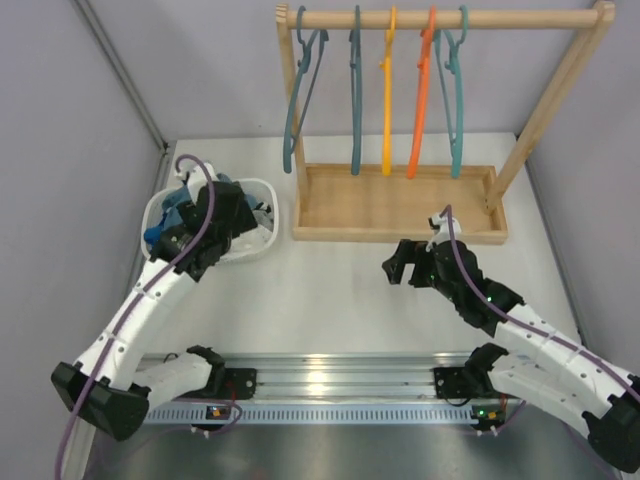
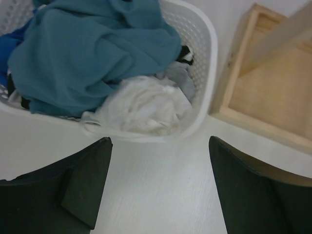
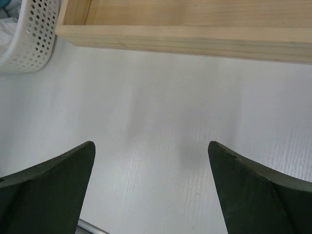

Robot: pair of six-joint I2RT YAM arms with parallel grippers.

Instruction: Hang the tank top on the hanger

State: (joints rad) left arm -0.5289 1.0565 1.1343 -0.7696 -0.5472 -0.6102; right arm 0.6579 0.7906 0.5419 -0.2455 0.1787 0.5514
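We see tank top (image 2: 92, 48) heaped in white basket (image 2: 208, 68). Our left gripper (image 2: 158, 183) hovers beside its rim, jaws apart, empty. Hanger (image 1: 458, 130) hangs on wooden rack (image 1: 520, 18). Right gripper (image 3: 151, 187) over table (image 3: 156, 107), jaws apart.

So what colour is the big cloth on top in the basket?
Dusty teal-blue. The tank top shows best in the left wrist view.

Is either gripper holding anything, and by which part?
Nothing is held. The left gripper is open beside the basket, where the tank top lies; the right gripper is open too.
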